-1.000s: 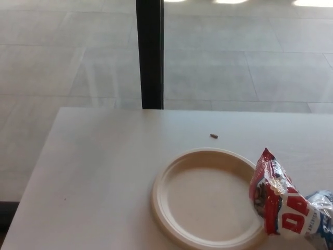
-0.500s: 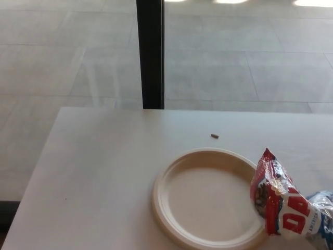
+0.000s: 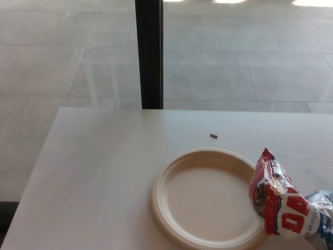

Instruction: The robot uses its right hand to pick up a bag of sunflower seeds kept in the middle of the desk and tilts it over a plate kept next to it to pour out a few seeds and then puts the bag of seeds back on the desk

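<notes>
Beside the round cream paper plate [image 3: 208,200], on its right rim, our red crinkled foil seed bag [image 3: 278,200] lies pointing up-left; neither hand shows, so we cannot tell their state.

You face office or lobby-like interior: pale desk [image 3: 104,172], large grey floor tiles [image 3: 234,67], black post [image 3: 150,52], ceiling-light reflections.

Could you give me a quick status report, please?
Both hands out of view. Seed bag overlapping plate rim. Plate empty. One stray seed on desk.
</notes>
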